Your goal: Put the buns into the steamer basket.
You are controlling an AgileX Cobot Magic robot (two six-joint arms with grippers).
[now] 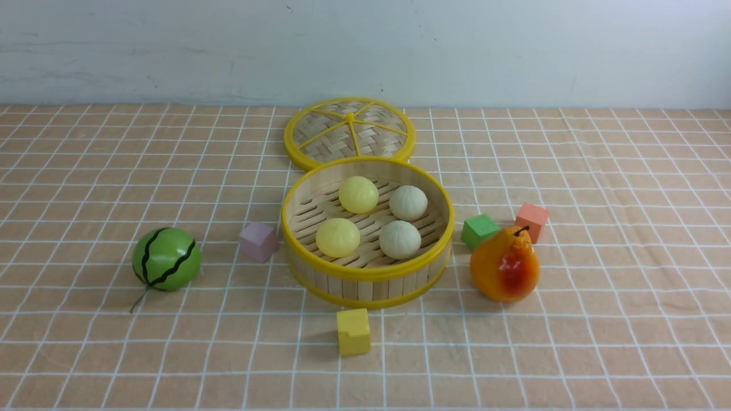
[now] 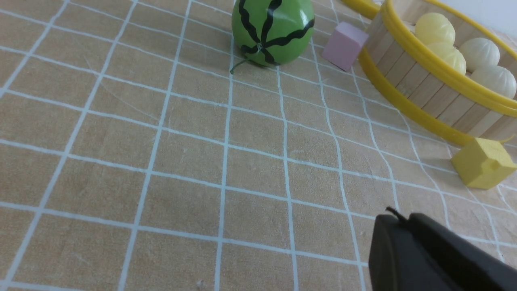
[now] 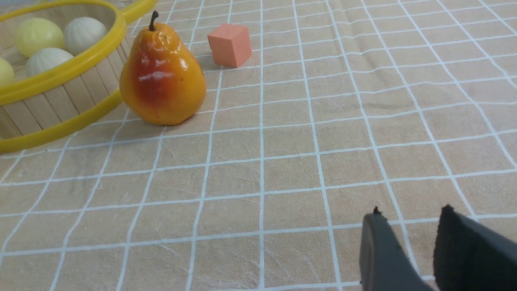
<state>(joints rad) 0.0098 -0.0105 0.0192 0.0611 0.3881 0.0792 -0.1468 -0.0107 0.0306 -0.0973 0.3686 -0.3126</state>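
Observation:
The round bamboo steamer basket point(image 1: 368, 273) with yellow rims stands mid-table. Inside lie two pale yellow buns point(image 1: 358, 194) point(image 1: 337, 237) and two off-white buns point(image 1: 408, 202) point(image 1: 400, 240). The basket also shows in the left wrist view point(image 2: 428, 95) and the right wrist view point(image 3: 52, 105), with buns point(image 2: 435, 28) point(image 3: 38, 35) in it. Neither arm shows in the front view. My left gripper point(image 2: 400, 220) is shut and empty, low over the cloth, well short of the basket. My right gripper point(image 3: 410, 216) is open and empty, low over the cloth, away from the basket.
The flat woven lid point(image 1: 349, 133) lies behind the basket. A green watermelon ball point(image 1: 166, 259) and a pink cube point(image 1: 258, 241) are to its left, a yellow cube point(image 1: 353, 331) in front, a green cube point(image 1: 480, 230), an orange cube point(image 1: 531, 221) and a pear point(image 1: 505, 264) to its right.

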